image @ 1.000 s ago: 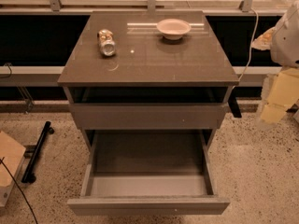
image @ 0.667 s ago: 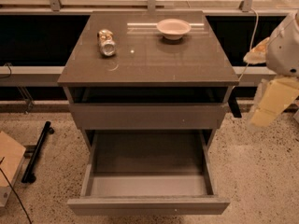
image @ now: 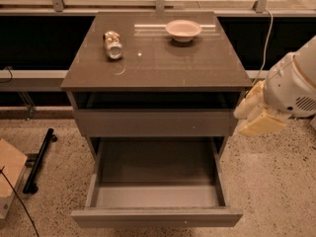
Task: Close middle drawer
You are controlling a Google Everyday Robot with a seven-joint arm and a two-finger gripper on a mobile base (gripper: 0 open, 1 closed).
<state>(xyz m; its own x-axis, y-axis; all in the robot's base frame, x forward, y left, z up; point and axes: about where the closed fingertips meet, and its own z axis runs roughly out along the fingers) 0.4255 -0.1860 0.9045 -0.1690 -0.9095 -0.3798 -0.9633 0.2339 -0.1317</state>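
The middle drawer (image: 157, 217) is pulled far out of the grey-brown cabinet (image: 158, 73), toward the camera. Its plain flat front panel is at the bottom of the view and its lighter grey box interior (image: 157, 194) holds nothing. Above it another drawer front (image: 153, 123) stands slightly out, with a dark gap over it. My gripper (image: 256, 116), cream-coloured under the white arm housing (image: 294, 88), hangs just off the cabinet's right side at the height of that upper drawer front. It is above and to the right of the open drawer and touches nothing.
A crushed can (image: 113, 44) and a white bowl (image: 183, 29) sit on the cabinet top. A black bar (image: 39, 159) and a cardboard piece (image: 9, 174) lie on the speckled floor at left. A cable (image: 266, 38) hangs at right. A railing runs behind.
The arm and gripper have moved left and a little down, from the right edge of the view to close beside the cabinet's right side. The drawer has not moved.
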